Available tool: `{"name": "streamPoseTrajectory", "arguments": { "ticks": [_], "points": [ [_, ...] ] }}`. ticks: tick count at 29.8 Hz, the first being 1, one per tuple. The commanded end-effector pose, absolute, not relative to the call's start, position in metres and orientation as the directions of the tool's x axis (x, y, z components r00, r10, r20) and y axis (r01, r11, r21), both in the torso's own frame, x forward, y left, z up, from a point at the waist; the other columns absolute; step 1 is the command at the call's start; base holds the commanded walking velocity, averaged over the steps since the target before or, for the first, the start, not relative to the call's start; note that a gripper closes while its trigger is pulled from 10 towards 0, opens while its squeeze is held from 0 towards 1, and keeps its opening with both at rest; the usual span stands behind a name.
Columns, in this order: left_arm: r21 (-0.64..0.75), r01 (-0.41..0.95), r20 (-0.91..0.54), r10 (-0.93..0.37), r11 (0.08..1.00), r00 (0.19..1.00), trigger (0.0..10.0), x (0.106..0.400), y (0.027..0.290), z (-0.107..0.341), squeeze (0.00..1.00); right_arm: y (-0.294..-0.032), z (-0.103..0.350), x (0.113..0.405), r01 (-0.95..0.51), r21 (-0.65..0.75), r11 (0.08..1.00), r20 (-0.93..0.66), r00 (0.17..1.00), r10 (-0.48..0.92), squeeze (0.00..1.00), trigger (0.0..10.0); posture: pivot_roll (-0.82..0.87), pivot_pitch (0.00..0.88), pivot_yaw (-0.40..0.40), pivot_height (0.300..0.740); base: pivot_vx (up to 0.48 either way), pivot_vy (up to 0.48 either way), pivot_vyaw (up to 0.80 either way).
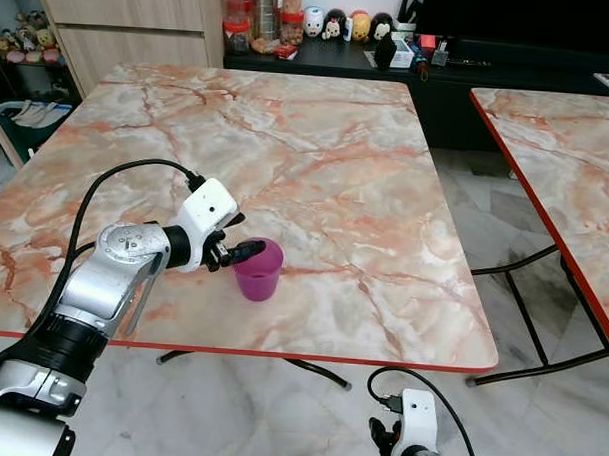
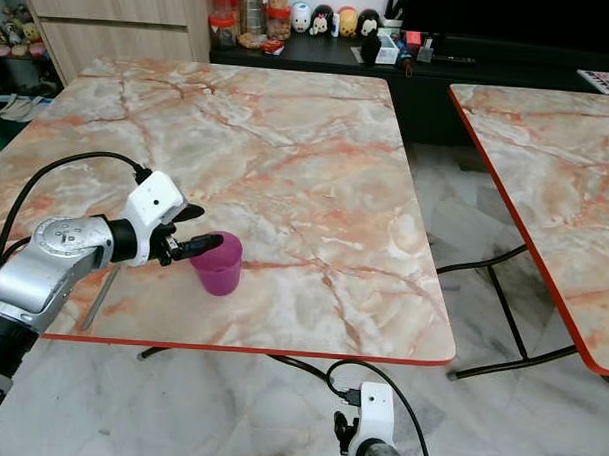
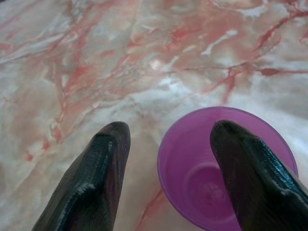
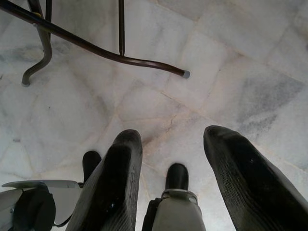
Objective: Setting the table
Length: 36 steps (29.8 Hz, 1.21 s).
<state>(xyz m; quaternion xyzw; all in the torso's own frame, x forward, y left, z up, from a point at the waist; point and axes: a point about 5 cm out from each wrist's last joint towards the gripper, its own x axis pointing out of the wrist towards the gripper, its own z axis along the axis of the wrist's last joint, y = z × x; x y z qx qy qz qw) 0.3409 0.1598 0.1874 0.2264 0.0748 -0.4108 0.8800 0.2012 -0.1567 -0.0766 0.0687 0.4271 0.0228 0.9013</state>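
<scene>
A: Where is the purple cup [image 1: 258, 269] sitting?

B: It is standing upright on the marble table [image 1: 317, 168], mouth up, near the front edge and about midway along it.

A: And what is the left gripper [image 1: 236, 248] doing?

B: It is reaching in from the cup's left side, level with the rim. In the left wrist view its fingers [image 3: 91, 183] are spread apart, straddling the near wall: one is lying over the cup's mouth, the other is outside the wall. They are not pinching anything yet, as far as I can judge.

A: So which way does the cup lie from the fingers?

B: Straight ahead along them, with its long axis vertical and crossing the fingers' line. The coming move is probably turning on that wall sitting between the two tips.

A: Is the right arm helping?

B: No. The right gripper [image 4: 168, 178] is hanging low below the table's front edge, fingers parted and holding nothing, over the tiled floor [image 4: 231, 57]. The left arm is much the nearer one.
</scene>
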Motion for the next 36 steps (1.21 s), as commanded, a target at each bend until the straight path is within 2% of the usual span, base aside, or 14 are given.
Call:
{"name": "streamPoseTrajectory", "arguments": {
  "ticks": [1, 8, 15, 21, 22, 23, 24, 28, 29, 36],
  "points": [
    [0.375, 0.766, -0.347, -0.687, 0.522, 0.639, 10.0, 0.34, 0.154, 0.188, 0.0, -0.157, -0.077, 0.2, 0.035, 0.148, 0.988, -0.766, 0.636, 0.092, 0.0, 10.0, 0.09, 0.084, -0.025, 0.74, 0.0, 0.0, 0.0],
    [0.355, 0.774, -0.365, -0.685, 0.524, 0.63, 10.0, 0.341, 0.152, 0.183, 0.0, -0.157, -0.078, 0.198, 0.046, 0.152, 0.987, -0.766, 0.636, 0.088, 0.0, 10.0, 0.09, 0.085, -0.017, 0.74, 0.0, 0.0, 0.0],
    [0.312, 0.746, -0.353, -0.658, 0.588, 0.666, 10.0, 0.347, 0.155, 0.175, 0.0, -0.156, -0.079, 0.197, 0.05, 0.154, 0.987, -0.767, 0.635, 0.088, 0.0, 10.0, 0.08, 0.079, -0.004, 0.74, 0.0, 0.0, 0.0],
    [0.304, 0.74, -0.369, -0.643, 0.6, 0.672, 10.0, 0.348, 0.161, 0.172, 0.0, -0.155, -0.079, 0.196, 0.054, 0.161, 0.985, -0.767, 0.635, 0.09, 0.0, 10.0, 0.08, 0.072, 0.006, 0.74, 0.0, 0.0, 0.0],
    [0.304, 0.739, -0.367, -0.642, 0.601, 0.673, 8.0, 0.348, 0.161, 0.173, 0.0, -0.154, -0.079, 0.196, 0.055, 0.162, 0.985, -0.767, 0.635, 0.091, 0.0, 10.0, 0.08, 0.071, 0.006, 0.74, 0.0, 0.0, 0.0],
    [0.306, 0.735, -0.359, -0.642, 0.604, 0.677, 3.5, 0.349, 0.162, 0.175, 0.0, -0.154, -0.079, 0.195, 0.057, 0.164, 0.985, -0.767, 0.636, 0.091, 0.0, 10.0, 0.08, 0.07, 0.007, 0.74, 0.0, 0.0, 0.0],
    [0.306, 0.736, -0.355, -0.644, 0.604, 0.677, 1.3, 0.349, 0.162, 0.175, 0.0, -0.154, -0.08, 0.195, 0.057, 0.164, 0.985, -0.767, 0.635, 0.091, 0.0, 10.0, 0.08, 0.067, 0.008, 0.74, 0.0, 0.0, 0.0],
    [0.305, 0.736, -0.352, -0.647, 0.604, 0.677, 1.3, 0.349, 0.162, 0.176, 0.0, -0.154, -0.08, 0.195, 0.056, 0.164, 0.985, -0.768, 0.634, 0.092, 0.0, 10.0, 0.08, 0.067, 0.008, 0.74, 0.0, 0.0, 0.0],
    [0.306, 0.736, -0.354, -0.646, 0.603, 0.676, 0.0, 0.349, 0.163, 0.176, 0.0, -0.154, -0.08, 0.195, 0.055, 0.165, 0.985, -0.768, 0.633, 0.093, 0.0, 10.0, 0.08, 0.063, 0.011, 0.74, 0.0, 0.0, 0.0],
    [0.303, 0.752, -0.367, -0.656, 0.586, 0.659, 0.0, 0.348, 0.167, 0.177, 0.0, -0.151, -0.08, 0.195, 0.055, 0.173, 0.983, -0.767, 0.635, 0.099, 0.0, 10.0, 0.07, 0.053, 0.017, 0.74, 0.0, 0.0, 0.0]
  ]
}}
